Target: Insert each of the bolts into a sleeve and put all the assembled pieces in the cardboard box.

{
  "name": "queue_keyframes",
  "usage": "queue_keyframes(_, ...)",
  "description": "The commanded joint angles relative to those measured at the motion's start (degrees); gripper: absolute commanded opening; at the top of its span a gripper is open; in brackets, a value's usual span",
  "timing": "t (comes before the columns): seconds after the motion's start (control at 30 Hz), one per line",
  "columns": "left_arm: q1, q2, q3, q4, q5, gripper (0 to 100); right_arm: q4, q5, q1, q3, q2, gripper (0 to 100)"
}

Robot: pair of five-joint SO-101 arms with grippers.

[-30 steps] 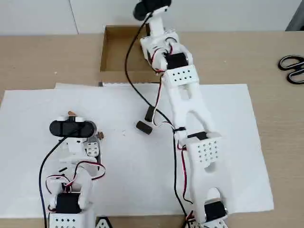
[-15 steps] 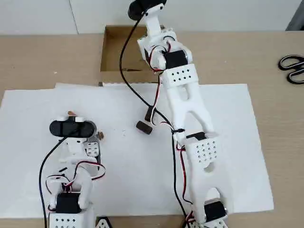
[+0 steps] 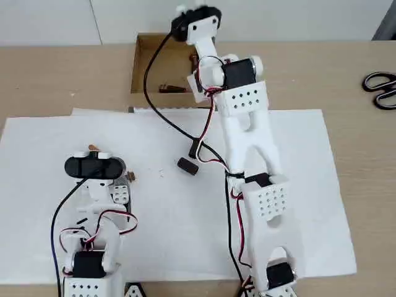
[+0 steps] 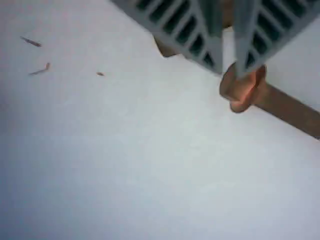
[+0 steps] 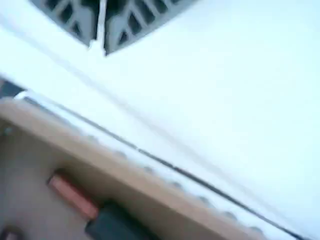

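Up by the brown cardboard box [image 3: 154, 59], the right arm's grey claw [image 5: 102, 45] is pressed together and holds nothing. A finished piece [image 5: 75, 196], a copper bolt in a black sleeve, lies inside the box, so that one looks done. The left arm's grey claw [image 4: 228, 70] is almost pressed together, with its tips right at the head of a bare copper bolt [image 4: 270, 100] on the white paper [image 4: 125, 160], likely to grab it. Two black tube sleeves [image 3: 187, 165] wait nearby.

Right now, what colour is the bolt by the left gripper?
Copper-brown bolt, best seen in the left wrist view.
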Motion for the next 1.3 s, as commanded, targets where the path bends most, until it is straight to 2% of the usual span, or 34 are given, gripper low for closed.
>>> queue_keyframes(0.0,0.0,-0.5,-0.1,0.2,-0.3,1,1.4,-6.4,0.0,-0.4,-4.0,0.6)
queue_keyframes(0.17,0.0,-0.5,-0.1,0.2,-0.3,1,1.9,-11.0,0.2,7.6,-5.7,0.6)
queue_keyframes(0.47,0.0,-0.5,-0.1,0.2,-0.3,1,1.5,-15.7,-1.4,38.4,-30.0,0.8)
queue_keyframes(0.6,0.0,-0.5,-0.1,0.2,-0.2,1,1.5,-23.8,-2.2,46.1,-35.0,0.8)
queue_keyframes(0.77,-0.3,-0.5,-0.1,0.2,0.0,1,0.1,-32.4,-3.1,50.7,-34.7,0.8)
queue_keyframes(0.97,-0.3,-0.5,-0.1,0.2,0.0,1,-2.2,-37.9,-3.2,51.4,-27.6,0.8)
queue_keyframes(1.13,-0.3,-0.5,-0.1,0.2,0.1,1,-5.0,-39.3,-3.9,51.0,-23.1,1.0)
queue_keyframes(1.27,-0.3,-0.5,-0.1,0.2,0.1,1,-7.5,-39.3,-6.5,50.9,-22.7,9.8)
